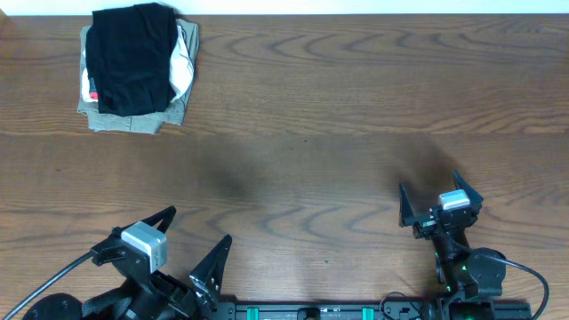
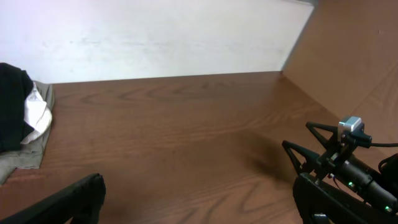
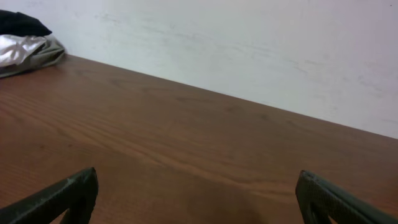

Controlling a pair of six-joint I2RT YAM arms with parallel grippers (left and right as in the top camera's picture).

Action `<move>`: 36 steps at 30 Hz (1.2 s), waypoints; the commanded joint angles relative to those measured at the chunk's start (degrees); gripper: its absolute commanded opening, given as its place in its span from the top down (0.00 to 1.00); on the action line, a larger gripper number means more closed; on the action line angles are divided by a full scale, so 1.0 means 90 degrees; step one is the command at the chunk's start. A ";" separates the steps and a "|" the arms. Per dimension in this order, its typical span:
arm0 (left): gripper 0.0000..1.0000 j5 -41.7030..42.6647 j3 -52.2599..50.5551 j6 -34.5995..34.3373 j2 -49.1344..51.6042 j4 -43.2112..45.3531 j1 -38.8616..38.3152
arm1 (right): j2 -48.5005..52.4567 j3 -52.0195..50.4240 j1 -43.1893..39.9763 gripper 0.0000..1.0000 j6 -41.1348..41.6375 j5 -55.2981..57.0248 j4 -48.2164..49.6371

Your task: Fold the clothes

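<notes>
The black pants point(image 1: 133, 58) lie folded on top of a stack of folded garments point(image 1: 133, 120) at the table's far left; a bit of red shows at their left edge. They also show at the left edge of the left wrist view point(image 2: 11, 112) and at the top left of the right wrist view point(image 3: 18, 23). My left gripper point(image 1: 197, 227) is open and empty at the near left point(image 2: 196, 205). My right gripper point(image 1: 431, 185) is open and empty at the near right point(image 3: 199, 199). Both are far from the stack.
The stack holds an olive-grey garment point(image 2: 25, 152) and a white one point(image 1: 182, 62) under the black one. A white wall point(image 3: 249, 43) runs behind the wooden table's far edge. My right arm point(image 2: 348, 155) shows in the left wrist view.
</notes>
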 commanded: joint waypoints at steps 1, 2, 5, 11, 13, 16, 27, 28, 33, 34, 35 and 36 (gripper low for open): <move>0.02 0.0058 -0.0005 0.0090 -0.0010 0.0007 0.0012 | -0.0041 -0.0012 -0.0017 0.01 -0.0102 -0.0068 -0.0027; 0.02 0.0058 -0.0005 0.0090 -0.0010 0.0007 0.0012 | -0.0041 -0.0012 -0.0017 0.01 -0.0102 -0.0070 -0.0027; 0.02 0.0058 -0.0005 0.0090 -0.0010 0.0007 0.0012 | -0.0041 -0.0012 -0.0017 0.01 -0.0102 -0.0070 -0.0027; 0.02 0.0056 -0.0005 0.0090 -0.0010 0.0007 -0.0146 | -0.0041 -0.0012 -0.0017 0.01 -0.0102 -0.0070 -0.0027; 0.02 0.0056 -0.0005 0.0090 -0.0010 0.0007 -0.0146 | -0.0041 -0.0012 -0.0017 0.01 -0.0102 -0.0070 -0.0027; 0.02 0.0056 -0.0005 0.0090 -0.0010 0.0005 -0.0146 | -0.0041 -0.0012 -0.0017 0.01 -0.0102 -0.0070 -0.0027; 0.02 0.0056 -0.0005 0.0090 -0.0010 -0.0007 -0.0148 | -0.0041 -0.0012 -0.0017 0.01 -0.0102 -0.0070 -0.0027; 0.02 0.0058 -0.0005 0.0090 -0.0012 -0.0056 -0.0158 | -0.0041 -0.0012 -0.0017 0.01 -0.0102 -0.0070 -0.0027; 0.02 -0.0097 -0.0087 0.0087 -0.0017 -0.0495 -0.0483 | -0.0041 -0.0012 -0.0017 0.01 -0.0102 -0.0070 -0.0027; 0.02 -0.0182 -0.0168 0.0087 -0.0029 -0.0522 -0.0619 | -0.0041 -0.0012 -0.0017 0.01 -0.0102 -0.0070 -0.0027; 0.02 -0.0262 -0.0265 0.0087 -0.0061 -0.0498 -0.0731 | -0.0041 -0.0012 -0.0017 0.01 -0.0102 -0.0070 -0.0027; 0.02 -0.0372 -0.0420 0.0080 -0.0119 -0.0415 -0.0838 | -0.0041 -0.0012 -0.0017 0.01 -0.0102 -0.0070 -0.0027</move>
